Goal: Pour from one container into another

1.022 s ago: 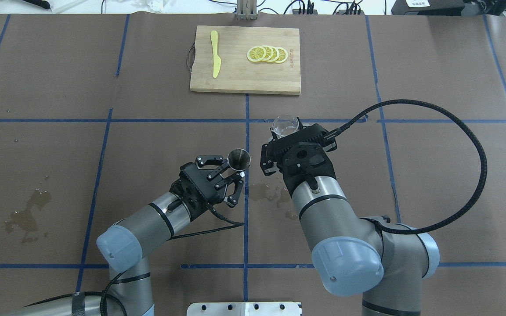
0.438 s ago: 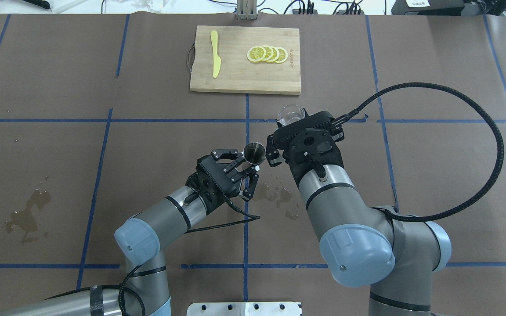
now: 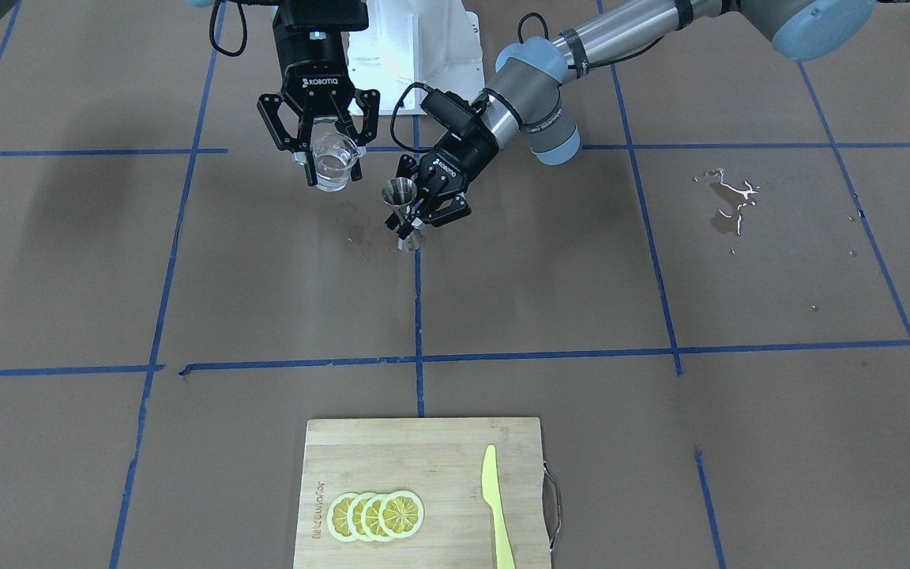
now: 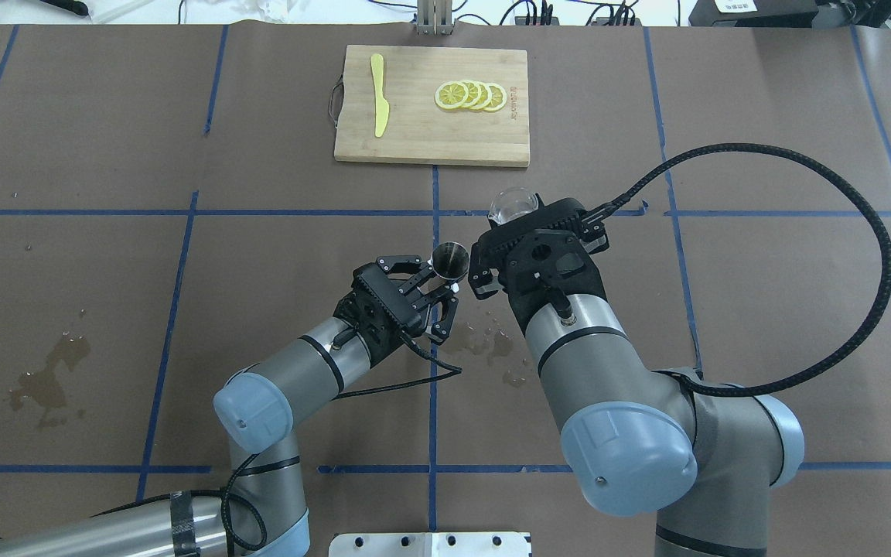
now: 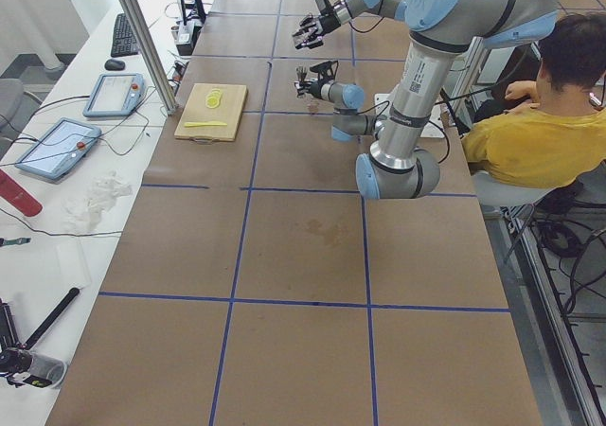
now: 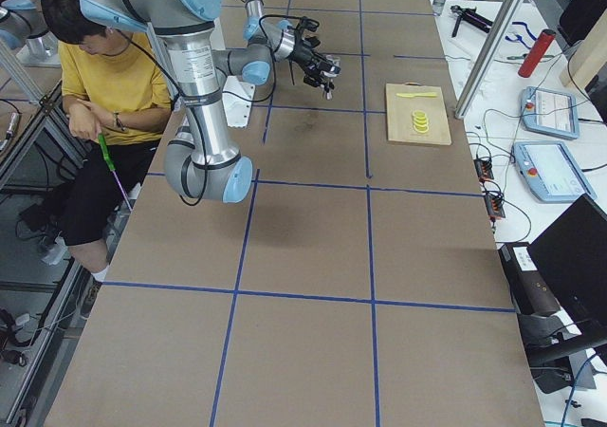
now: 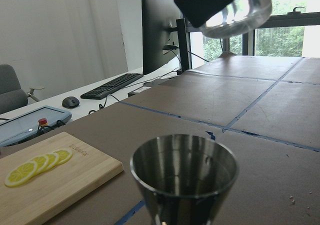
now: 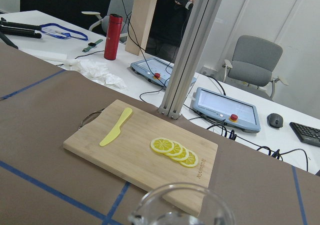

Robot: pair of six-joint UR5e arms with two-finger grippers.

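While we hold one vessel in each gripper, the entries run as follows. Item: right gripper — fingers pressed onto the glass cup, upright, what looks like clear liquid low in it. Item: left gripper, pinching the jigger at its waist, mouth up, bowl seemingly empty. On the overhead view's dial the cup sits at about two o'clock of the jigger, near, apart and higher. Step in hand, we judge: alignment before pouring; nothing tipped. Next we must bring the cup's lip over the jigger's narrow mouth, then tilt slowly toward eight o'clock. Outward: wet patch at five o'clock; cutting board with lemon slices at twelve.
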